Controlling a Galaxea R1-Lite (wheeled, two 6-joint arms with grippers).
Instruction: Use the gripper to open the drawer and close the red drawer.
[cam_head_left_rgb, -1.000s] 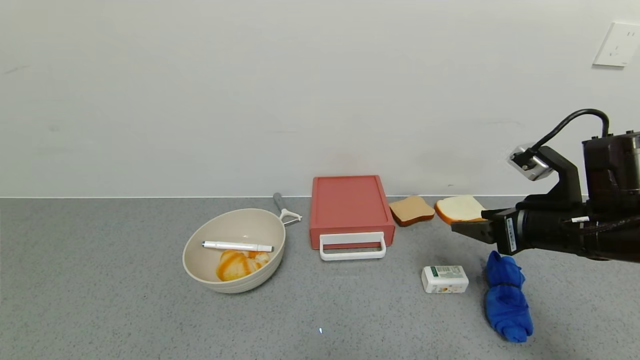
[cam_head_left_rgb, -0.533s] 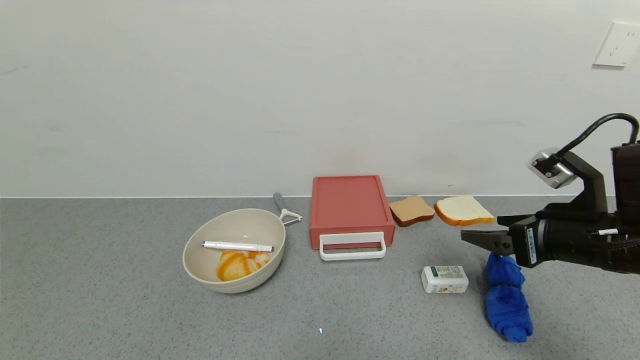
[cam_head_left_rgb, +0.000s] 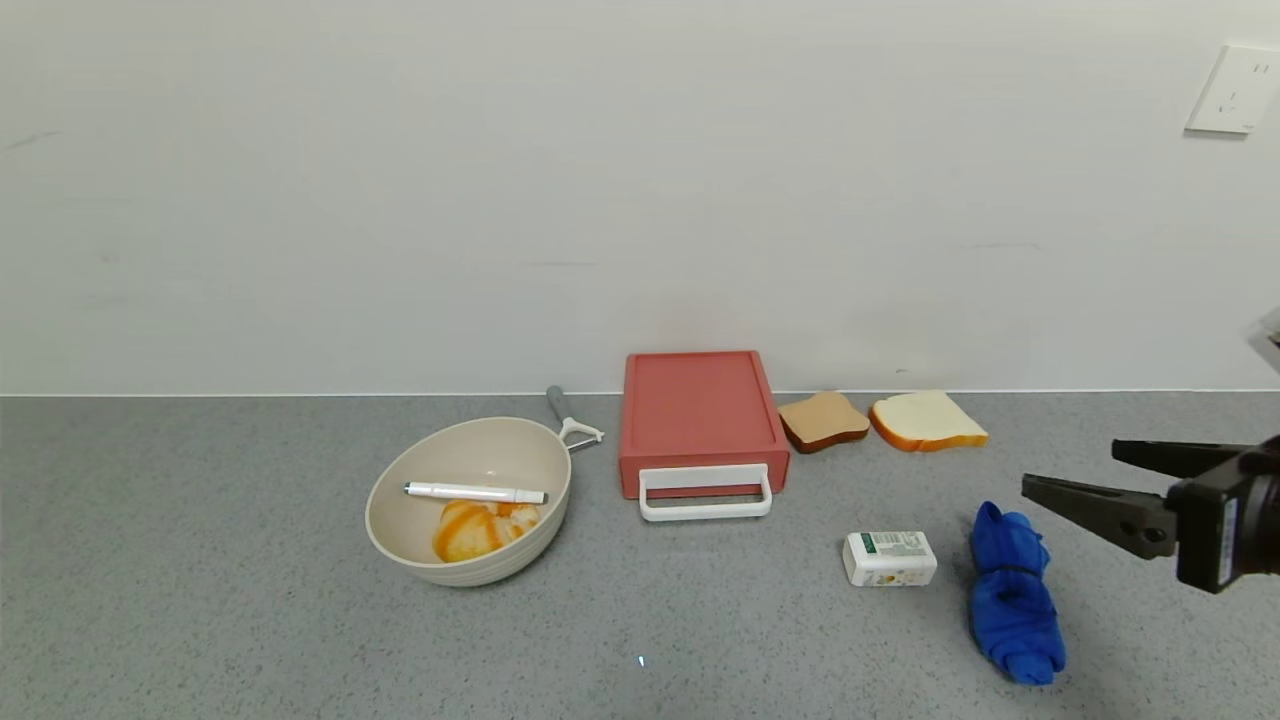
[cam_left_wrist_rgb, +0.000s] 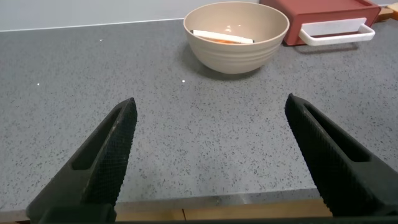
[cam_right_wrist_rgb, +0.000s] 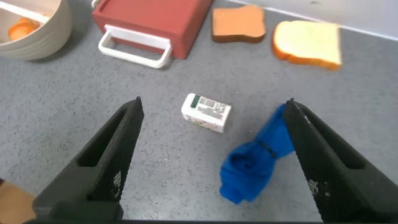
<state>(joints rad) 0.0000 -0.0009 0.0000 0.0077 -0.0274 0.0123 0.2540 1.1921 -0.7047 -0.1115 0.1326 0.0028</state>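
The salmon-red drawer (cam_head_left_rgb: 700, 415) lies against the back wall with its tray pushed in and its white loop handle (cam_head_left_rgb: 705, 495) facing the front. It also shows in the right wrist view (cam_right_wrist_rgb: 155, 18) and the left wrist view (cam_left_wrist_rgb: 323, 12). My right gripper (cam_head_left_rgb: 1075, 470) is open and empty at the far right, well clear of the drawer, above the counter beside a blue cloth (cam_head_left_rgb: 1012, 595). My left gripper (cam_left_wrist_rgb: 211, 109) is open and empty over bare counter near the front edge, out of the head view.
A beige bowl (cam_head_left_rgb: 468, 500) holding a white pen and an orange item sits left of the drawer, with a peeler (cam_head_left_rgb: 570, 418) behind it. Two bread slices (cam_head_left_rgb: 880, 420) lie right of the drawer. A small white box (cam_head_left_rgb: 889, 558) lies beside the cloth.
My right gripper has drawn back to the right and up, away from the bread slices, and its fingers have spread wider. The drawer has not moved.
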